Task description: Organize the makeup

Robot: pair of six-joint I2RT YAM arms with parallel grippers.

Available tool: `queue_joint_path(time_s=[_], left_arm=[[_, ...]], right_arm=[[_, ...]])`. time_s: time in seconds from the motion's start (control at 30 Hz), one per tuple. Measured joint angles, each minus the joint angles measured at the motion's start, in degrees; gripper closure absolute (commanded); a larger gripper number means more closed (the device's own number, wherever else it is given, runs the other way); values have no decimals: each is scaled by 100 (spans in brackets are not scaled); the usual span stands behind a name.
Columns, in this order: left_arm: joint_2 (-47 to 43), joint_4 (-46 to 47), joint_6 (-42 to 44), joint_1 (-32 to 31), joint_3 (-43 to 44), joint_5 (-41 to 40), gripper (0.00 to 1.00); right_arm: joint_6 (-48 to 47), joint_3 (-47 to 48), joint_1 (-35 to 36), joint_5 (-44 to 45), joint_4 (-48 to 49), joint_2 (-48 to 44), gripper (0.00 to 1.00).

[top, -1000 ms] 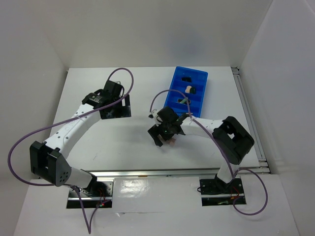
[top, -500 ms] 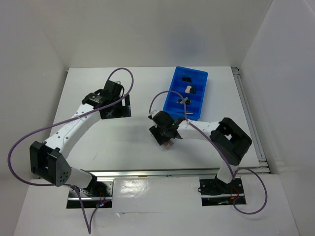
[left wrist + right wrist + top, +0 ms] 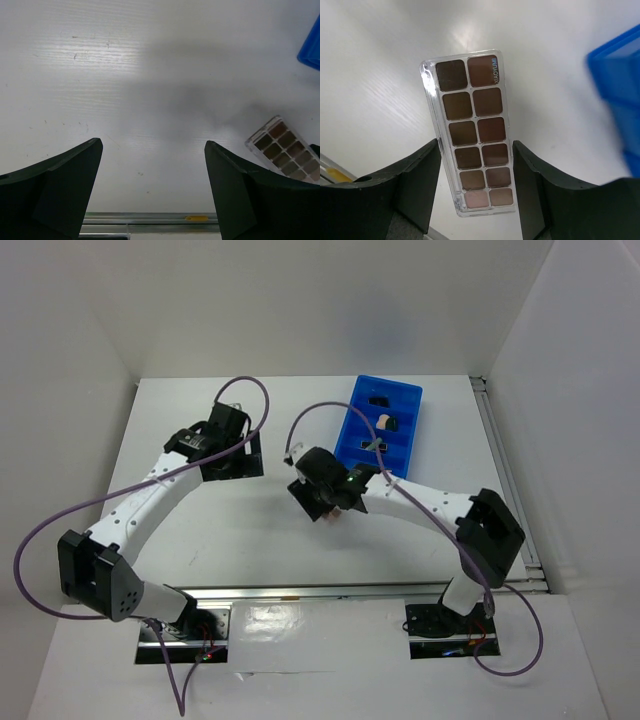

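Observation:
A brown-pink palette strip (image 3: 472, 135) in a clear case lies lengthwise between my right gripper's (image 3: 476, 170) fingers, which press against both of its long edges. From above, that gripper (image 3: 325, 502) hangs over the table's middle, left of the bin, with a pink end of the palette (image 3: 334, 519) peeking out. The palette (image 3: 285, 150) also shows at the right edge of the left wrist view. My left gripper (image 3: 150, 175) is open over bare table at the left (image 3: 225, 430). A beige sponge (image 3: 385, 421) and dark items (image 3: 378, 398) sit in the bin.
The blue compartment bin (image 3: 400, 390) stands at the back right, its corner close to the right gripper (image 3: 620, 85). A metal rail (image 3: 350, 590) runs along the near edge. White walls enclose the table on three sides.
The right gripper has closed on the palette and lifted it, moving slightly back. The left arm has barely moved.

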Motion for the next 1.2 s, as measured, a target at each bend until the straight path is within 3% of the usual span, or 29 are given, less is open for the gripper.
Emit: queue_joint_path(time_s=[0.17,0.3,0.73,1.2], left_arm=[[-317,20,-24,85,42,-164,1],[-487,72,-46,177,63,-249,1],[-448,79,-129,238,72,-267,1],[262,208,-131,382,70,-256,1]], right_arm=[[-376,874,-120,483,7,-450,72],[-713,1355,-608,824,155,-387,72],[-2173,2387,-2820,1207,1434,1189,74],[-4321,2927,-3342,1768,4063,3180,75]])
